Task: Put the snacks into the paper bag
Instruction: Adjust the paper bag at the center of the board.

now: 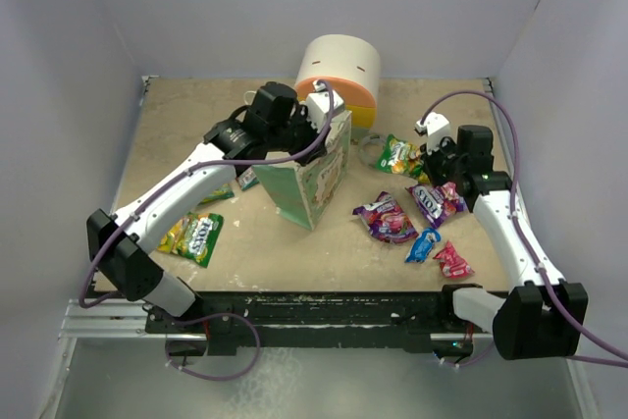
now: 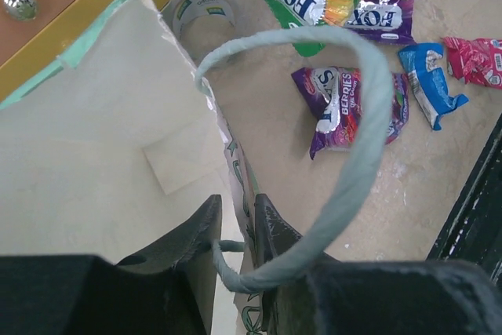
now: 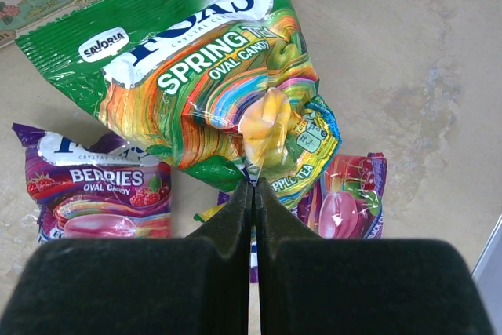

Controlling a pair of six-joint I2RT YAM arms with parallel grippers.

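The mint-green paper bag [image 1: 316, 182] stands upright at the table's middle, and its white inside [image 2: 94, 154] shows no packet. My left gripper [image 1: 316, 117] is part open around the bag's top edge [image 2: 238, 221], with the string handle [image 2: 369, 115] looped over one finger. My right gripper [image 1: 432, 162] is shut on the corner of a green snack packet [image 3: 196, 76], which also shows in the top view [image 1: 397, 154]. Two purple packets [image 1: 385, 218] [image 1: 437, 201], a blue one [image 1: 423, 244] and a pink one [image 1: 453, 260] lie to the bag's right. A yellow-green packet [image 1: 194, 237] lies at the left.
The round cream-orange-yellow drawer unit [image 1: 339, 71] stands right behind the bag. A small clear ring [image 2: 202, 7] lies between the bag and the green packet. A teal packet [image 1: 247, 180] lies under my left arm. Walls close in on three sides.
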